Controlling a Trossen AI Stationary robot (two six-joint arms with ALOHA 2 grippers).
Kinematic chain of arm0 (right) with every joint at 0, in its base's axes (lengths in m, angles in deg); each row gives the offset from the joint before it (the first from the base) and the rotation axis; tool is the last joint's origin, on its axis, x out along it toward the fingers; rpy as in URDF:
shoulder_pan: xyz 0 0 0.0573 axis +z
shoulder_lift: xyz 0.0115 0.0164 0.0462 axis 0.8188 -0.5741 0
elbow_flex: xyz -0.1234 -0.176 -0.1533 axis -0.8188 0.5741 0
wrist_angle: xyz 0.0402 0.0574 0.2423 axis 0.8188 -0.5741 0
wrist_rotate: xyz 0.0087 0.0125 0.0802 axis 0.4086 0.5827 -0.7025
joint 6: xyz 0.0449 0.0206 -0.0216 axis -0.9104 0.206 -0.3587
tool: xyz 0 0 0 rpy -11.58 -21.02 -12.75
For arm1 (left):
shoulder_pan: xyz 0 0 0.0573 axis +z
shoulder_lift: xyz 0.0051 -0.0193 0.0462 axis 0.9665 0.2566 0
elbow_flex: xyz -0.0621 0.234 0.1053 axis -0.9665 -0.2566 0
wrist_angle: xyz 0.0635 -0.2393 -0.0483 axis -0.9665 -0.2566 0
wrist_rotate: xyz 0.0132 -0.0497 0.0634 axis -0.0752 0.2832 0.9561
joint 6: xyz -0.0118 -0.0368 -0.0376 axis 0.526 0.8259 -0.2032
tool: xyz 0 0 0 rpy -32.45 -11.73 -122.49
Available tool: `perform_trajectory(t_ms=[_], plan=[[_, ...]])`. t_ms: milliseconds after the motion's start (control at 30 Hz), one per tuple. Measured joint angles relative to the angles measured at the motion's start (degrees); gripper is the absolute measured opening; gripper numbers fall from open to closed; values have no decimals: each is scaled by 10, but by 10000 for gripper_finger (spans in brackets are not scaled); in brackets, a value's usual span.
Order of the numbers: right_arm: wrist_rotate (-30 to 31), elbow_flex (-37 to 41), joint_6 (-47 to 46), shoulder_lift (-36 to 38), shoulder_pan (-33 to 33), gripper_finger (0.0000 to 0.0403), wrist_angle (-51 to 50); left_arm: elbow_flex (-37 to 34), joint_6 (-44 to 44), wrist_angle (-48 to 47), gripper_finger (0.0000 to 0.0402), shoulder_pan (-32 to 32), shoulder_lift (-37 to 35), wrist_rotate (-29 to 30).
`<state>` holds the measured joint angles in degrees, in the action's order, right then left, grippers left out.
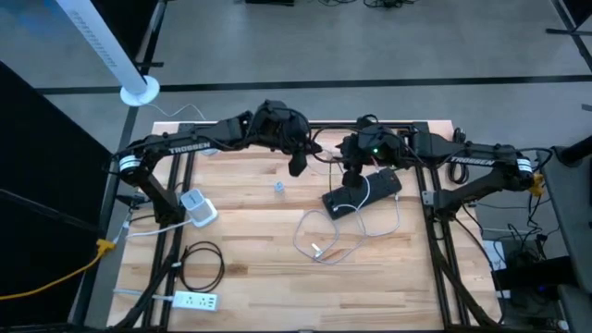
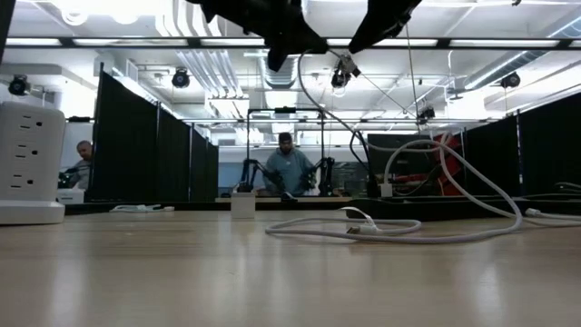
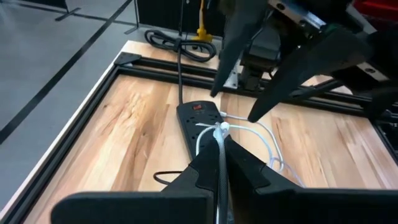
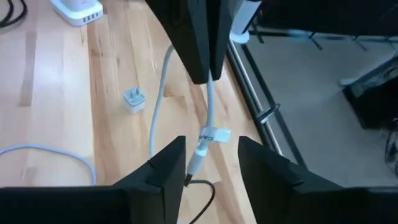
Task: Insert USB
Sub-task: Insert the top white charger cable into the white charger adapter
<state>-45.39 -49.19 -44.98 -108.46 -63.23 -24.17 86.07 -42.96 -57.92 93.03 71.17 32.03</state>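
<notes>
Left gripper (image 3: 221, 163) clamped on the white USB cable (image 4: 210, 109), hanging its plug between the parted fingers of the right gripper (image 4: 211, 163) for regrasping.

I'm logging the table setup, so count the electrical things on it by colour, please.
White: 5: cable, tower outlet, flat strip, wall adapter, thin lead
Black: 2: power strip, coiled cord
Total: 7
</notes>
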Motion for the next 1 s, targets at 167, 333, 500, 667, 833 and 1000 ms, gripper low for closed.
perform_trajectory(t_ms=[167, 333, 500, 667, 833, 1000], plan=[[-8, 0, -13, -5, 0, 146, -4, 0, 0, 1, 0, -6, 0, 0], [-15, 0, -39, -24, -4, 143, -6, 0, 2, 1, 0, -8, 0, 0], [-28, -1, -65, -50, -6, 129, -3, 0, 2, -1, 0, -12, 0, 0], [-28, -16, -73, -53, -7, 111, 6, 0, 1, -9, 0, -13, 0, 0], [-28, -27, -80, -53, -9, 90, -13, 0, -1, -10, 0, -13, 0, 0], [-43, -27, -100, -54, -10, 63, -24, 0, -10, -13, 0, -13, 0, 0]])
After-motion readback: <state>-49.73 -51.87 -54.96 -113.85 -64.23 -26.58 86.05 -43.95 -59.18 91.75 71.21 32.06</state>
